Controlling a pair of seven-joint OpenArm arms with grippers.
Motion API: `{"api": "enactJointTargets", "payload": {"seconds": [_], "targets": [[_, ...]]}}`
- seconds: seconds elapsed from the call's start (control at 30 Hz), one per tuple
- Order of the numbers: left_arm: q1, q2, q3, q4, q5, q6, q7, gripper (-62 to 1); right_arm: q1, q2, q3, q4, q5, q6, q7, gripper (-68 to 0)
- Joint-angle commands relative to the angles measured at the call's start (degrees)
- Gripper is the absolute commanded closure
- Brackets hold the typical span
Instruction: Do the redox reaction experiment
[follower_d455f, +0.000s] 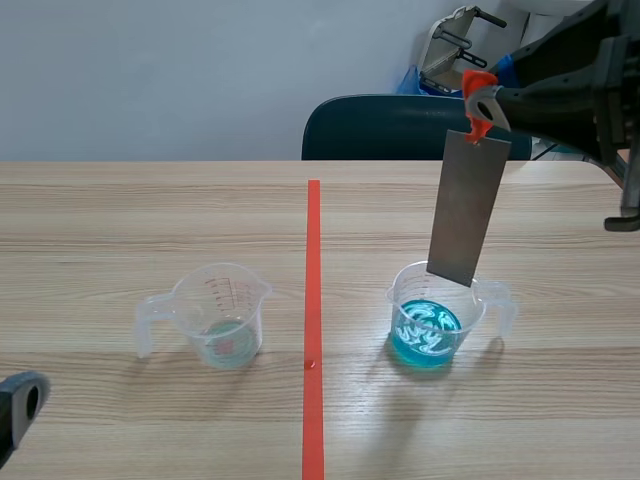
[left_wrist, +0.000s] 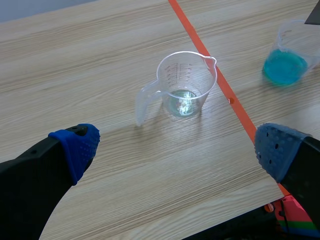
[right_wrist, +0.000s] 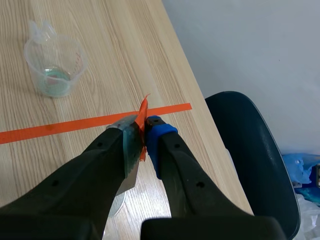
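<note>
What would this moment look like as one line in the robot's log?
right gripper: shut on metal strip | strip: hangs, lower end at blue-liquid cup rim | left gripper: open, near pale-liquid cup

Grey metal strip (follower_d455f: 468, 210) with orange tab (follower_d455f: 478, 100); blue liquid (follower_d455f: 425, 332); pale wood-grain table (follower_d455f: 120, 230)

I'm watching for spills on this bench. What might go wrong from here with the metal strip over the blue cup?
The right hand seems to pinch only the small orange tab atop the metal strip, so it may swing or slip. Its tilted lower edge hangs by the rim of the cup of blue liquid; lowered off-centre, it might tip the cup.
</note>
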Motion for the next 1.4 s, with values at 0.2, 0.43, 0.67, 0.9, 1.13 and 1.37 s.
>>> {"api": "enactJointTargets", "payload": {"seconds": [0.2,0.43,0.67,0.9,1.13,1.37], "targets": [[-0.2,0.1,0.1,0.9,-0.2,-0.2,-1.0,-62.3,1.0,0.3,0.4,0.6,0.4,-0.4,1.5,-0.8],[-0.2,0.1,0.1,0.9,-0.2,-0.2,-1.0,-62.3,1.0,0.3,0.4,0.6,0.4,-0.4,1.7,-0.8],[-0.2,0.1,0.1,0.9,-0.2,-0.2,-1.0,-62.3,1.0,0.3,0.4,0.6,0.4,-0.4,1.7,-0.8],[-0.2,0.1,0.1,0.9,-0.2,-0.2,-1.0,-62.3,1.0,0.3,0.4,0.6,0.4,-0.4,1.7,-0.8],[-0.2,0.1,0.1,0.9,-0.2,-0.2,-1.0,-62.3,1.0,0.3,0.4,0.6,0.4,-0.4,1.7,-0.8],[-0.2,0.1,0.1,0.9,-0.2,-0.2,-1.0,-62.3,1.0,0.3,0.4,0.6,0.4,-0.4,1.7,-0.8]]}}
